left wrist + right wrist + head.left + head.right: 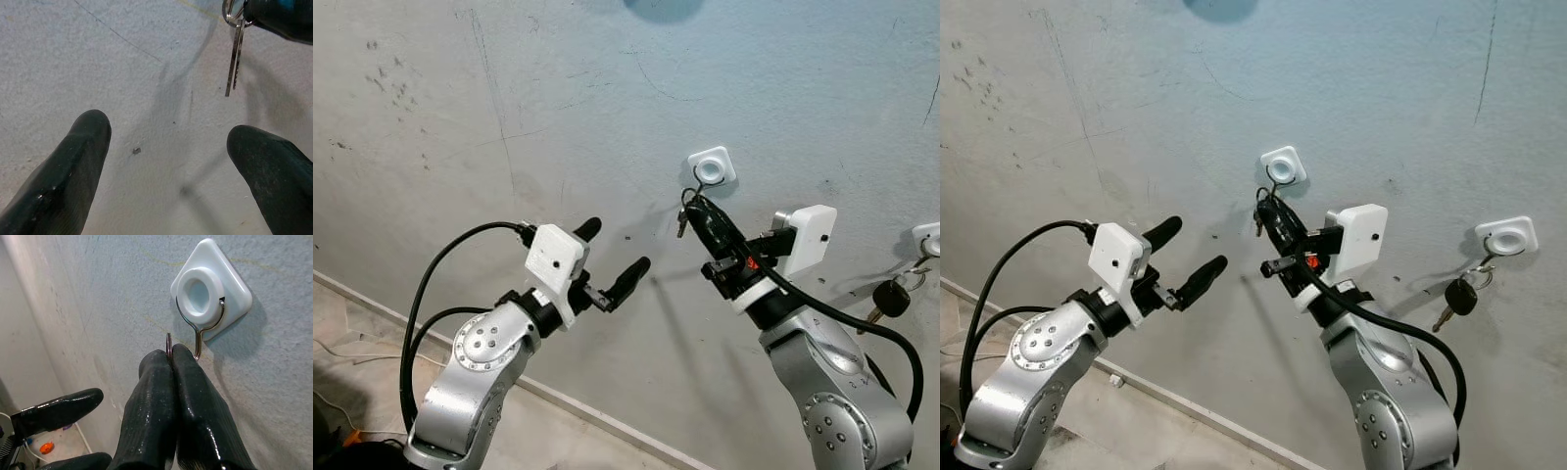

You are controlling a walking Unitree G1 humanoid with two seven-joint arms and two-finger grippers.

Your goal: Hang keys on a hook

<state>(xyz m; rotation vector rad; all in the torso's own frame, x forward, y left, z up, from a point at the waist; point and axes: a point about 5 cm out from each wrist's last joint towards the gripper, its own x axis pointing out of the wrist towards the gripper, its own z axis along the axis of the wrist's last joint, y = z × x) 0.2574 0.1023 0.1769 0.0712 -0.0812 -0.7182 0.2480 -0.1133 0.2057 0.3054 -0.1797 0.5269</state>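
Left end effector (614, 257) raised in front of the grey wall (509, 98), fingers spread wide, nothing between them. Left wrist view: its two black fingertips (78, 161) are far apart with bare wall behind, and the keys (234, 58) dangle beyond them from the other arm's fingers.

Floor (352, 333) and baseboard run along the wall's foot at lower left; black cables loop from the left arm.

Centre: right end effector (697, 208) is up against the wall just below the white hook (712, 168), a square adhesive pad with a round boss and a wire hook curling under it. Fingers are pressed together, pinching the key ring (168, 345). Right wrist view shows the ring sticking up between the closed fingertips (183, 362), right beside the wire hook's lower bend; whether ring and wire actually touch is hard to tell from this angle, looks not yet threaded on. Keys hang down from the grip, close to the wall, below and slightly left of the hook in the head views (1258, 220).

Far right: a second white hook (1506, 237) on the same wall, well apart from the first, carries a black-headed key (1457, 297) hanging on its own ring. Right arm's white wrist camera box (1359, 240) sits between the two hooks in the head view.
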